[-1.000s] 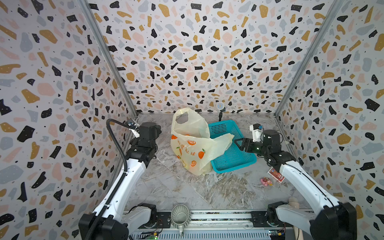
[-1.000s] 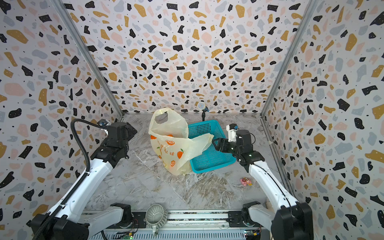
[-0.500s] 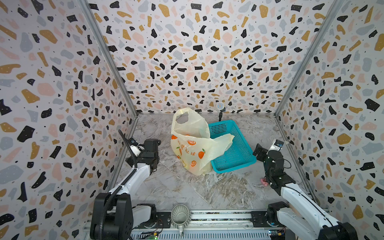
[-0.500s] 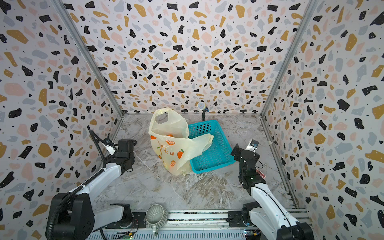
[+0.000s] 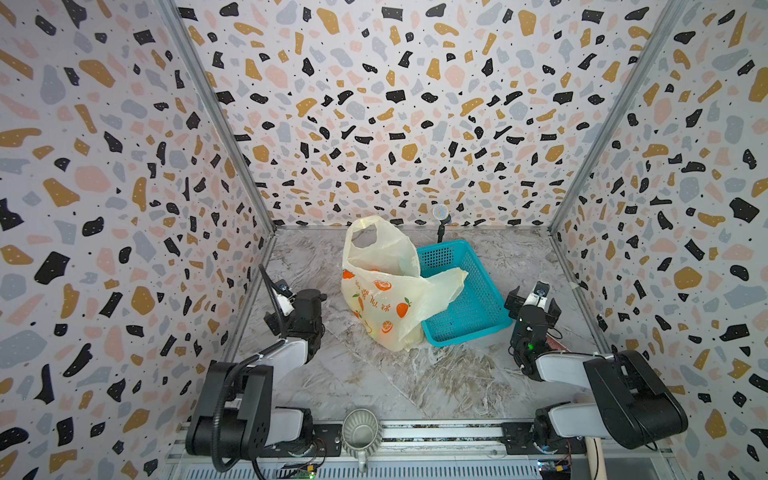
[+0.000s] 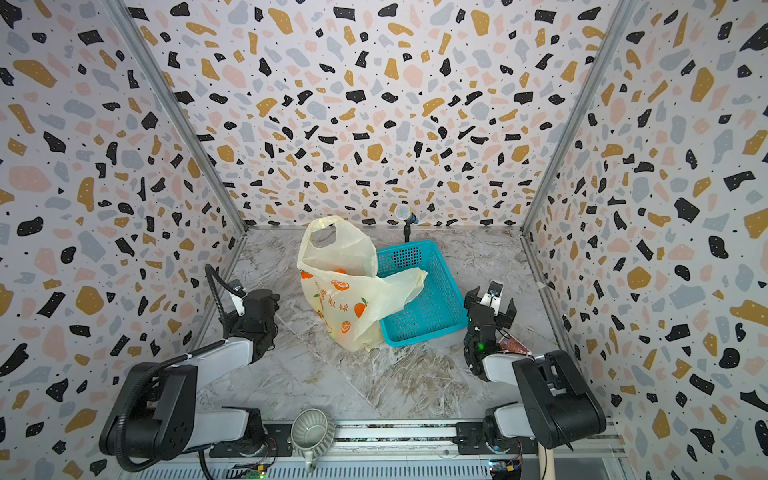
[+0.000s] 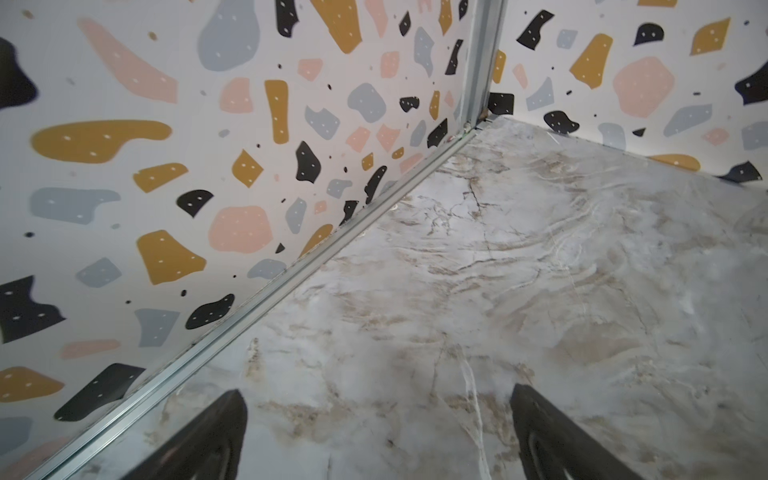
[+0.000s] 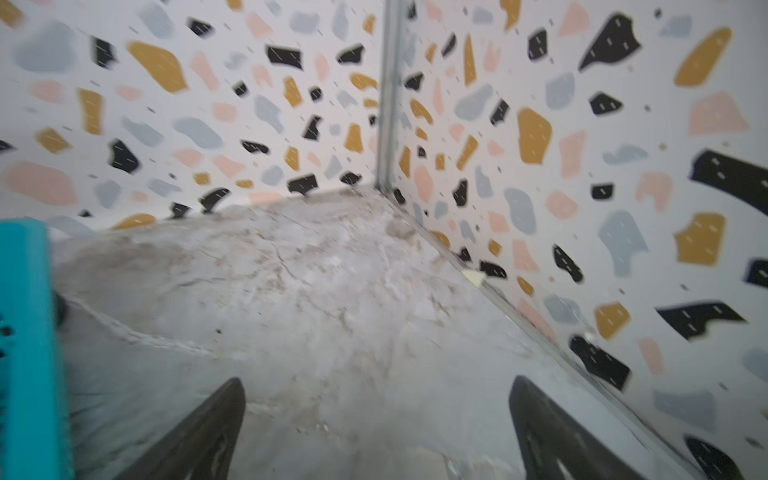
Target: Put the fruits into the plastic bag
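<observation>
The plastic bag [image 5: 386,291] [image 6: 345,291] stands slumped in the middle of the marble floor, pale yellow with printed oranges, one loop handle raised and one draped over the teal basket [image 5: 469,307]. No loose fruits show; the bag's inside is hidden. My left gripper [image 7: 378,399] [image 5: 313,299] hangs open over bare floor beside the left wall, left of the bag. To the right of the basket my right gripper [image 8: 376,386] [image 5: 533,299] is open with nothing between its fingers.
The basket's teal rim [image 8: 25,332] is close beside the right gripper. A red packet [image 5: 552,343] lies under the right arm. A small microphone stand [image 5: 440,214] rises at the back wall. A grey cup [image 5: 360,434] sits on the front rail.
Both arms have drawn back from the bag and basket toward the front and folded low. The right gripper has left the basket's edge.
</observation>
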`<control>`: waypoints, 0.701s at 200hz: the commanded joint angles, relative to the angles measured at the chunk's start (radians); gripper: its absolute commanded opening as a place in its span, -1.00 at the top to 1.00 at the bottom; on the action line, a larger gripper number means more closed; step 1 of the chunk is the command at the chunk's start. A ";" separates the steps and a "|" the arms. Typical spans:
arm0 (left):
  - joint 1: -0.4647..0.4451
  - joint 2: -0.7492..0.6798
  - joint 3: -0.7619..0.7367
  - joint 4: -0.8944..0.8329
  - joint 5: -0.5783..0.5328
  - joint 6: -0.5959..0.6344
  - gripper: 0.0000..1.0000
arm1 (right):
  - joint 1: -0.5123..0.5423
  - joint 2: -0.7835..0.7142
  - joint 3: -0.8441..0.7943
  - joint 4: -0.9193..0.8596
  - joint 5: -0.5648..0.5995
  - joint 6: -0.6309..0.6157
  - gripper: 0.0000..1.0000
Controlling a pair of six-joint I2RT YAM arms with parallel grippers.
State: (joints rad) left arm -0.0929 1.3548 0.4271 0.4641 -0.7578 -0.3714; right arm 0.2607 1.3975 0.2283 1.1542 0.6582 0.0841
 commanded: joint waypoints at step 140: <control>-0.037 0.054 -0.268 0.748 0.436 0.349 -0.99 | -0.145 0.093 -0.040 0.132 -0.461 -0.081 -0.98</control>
State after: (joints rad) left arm -0.1299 1.4052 0.1551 1.0672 -0.3584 -0.0544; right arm 0.1074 1.4837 0.2100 1.3365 0.2108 0.0338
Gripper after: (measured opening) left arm 0.995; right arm 0.990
